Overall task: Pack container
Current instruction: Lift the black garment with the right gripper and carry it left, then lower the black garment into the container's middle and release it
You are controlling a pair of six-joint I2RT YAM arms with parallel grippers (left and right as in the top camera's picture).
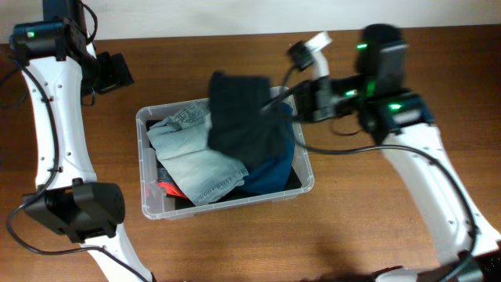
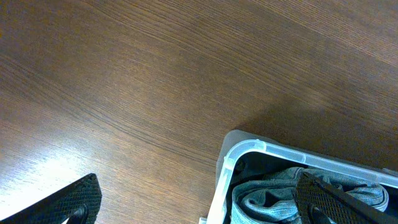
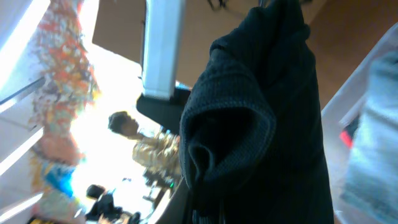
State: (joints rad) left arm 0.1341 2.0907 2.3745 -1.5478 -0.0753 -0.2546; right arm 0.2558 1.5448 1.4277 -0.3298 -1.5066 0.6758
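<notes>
The right gripper [image 1: 288, 103] is clenched on a black knitted garment [image 1: 243, 117], at the 2 o'clock corner of the container [image 1: 150, 205]. In the right wrist view the garment [image 3: 261, 124] fills the middle and hides the fingers. It hangs over the 12 o'clock half of the clear tub. Beneath it lie a light-blue denim piece [image 1: 192, 160] on the 9 o'clock side, a dark blue garment [image 1: 274, 174] toward 4 o'clock, and something small and red [image 1: 166, 188] near 7 o'clock.

The left gripper [image 1: 117, 72] is released, its black fingers [image 2: 78, 200] spread wide and holding nothing. It is off the container's 10 o'clock corner, apart from it. The left wrist view catches the tub's rounded rim [image 2: 239, 152] with grey-blue cloth inside.

The container sits at the middle of the desk [image 1: 235, 251], a dark brown wood-grain surface [image 2: 124, 74] with a soft sheen toward 8 o'clock. A pale wall [image 1: 235, 16] runs along the desk's 12 o'clock edge. Behind the garment, the right wrist view shows a bright, blurred room with a white upright post [image 3: 163, 50] and colourful shapes at 9 o'clock.
</notes>
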